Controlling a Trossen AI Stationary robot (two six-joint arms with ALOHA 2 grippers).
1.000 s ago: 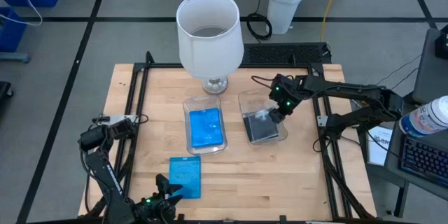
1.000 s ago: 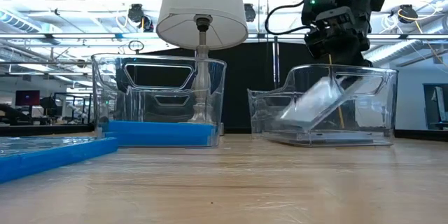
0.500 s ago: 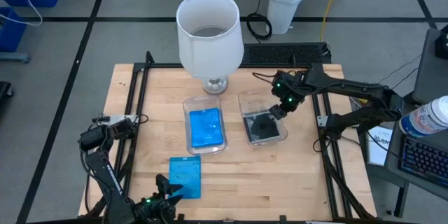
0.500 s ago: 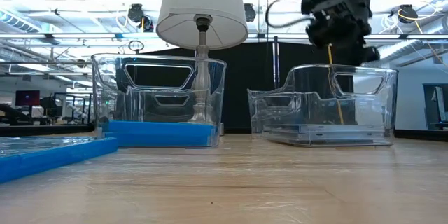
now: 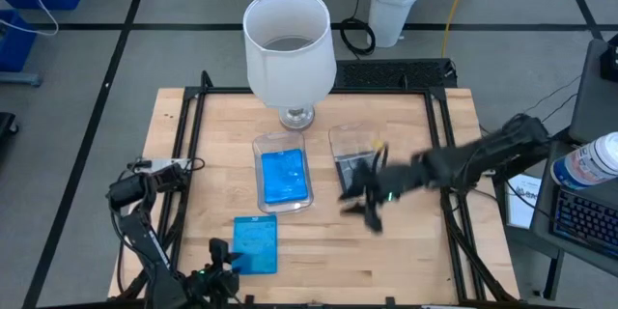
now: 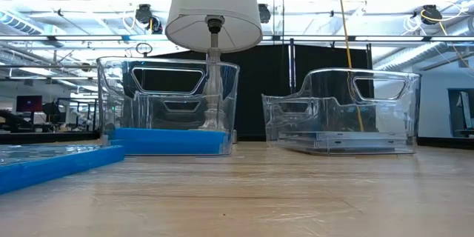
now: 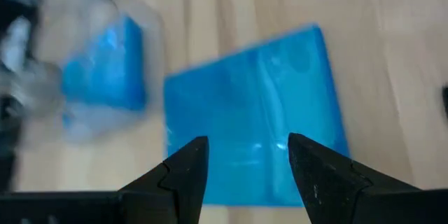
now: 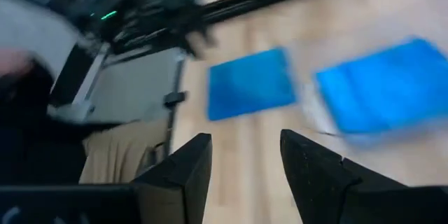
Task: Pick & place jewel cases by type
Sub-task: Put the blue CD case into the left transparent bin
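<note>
A bright blue jewel case lies flat on the table near its front edge; it also shows in the left wrist view and the right wrist view. Another blue case lies in the left clear tray. A smoky dark grey case lies flat in the right clear tray. My left gripper is open, just at the left side of the loose blue case, in the high view. My right gripper is open and empty, above the table just in front of the right tray.
A white lamp stands at the far edge behind the trays, its foot beside the left tray. Black rails run along the table's left and right sides. Bare wood lies at the near right.
The dark grey case, which leaned tilted inside the right tray, has dropped flat onto the tray's floor. My right gripper has risen from the tray, then swung fast toward the table's near edge and a little to the left.
</note>
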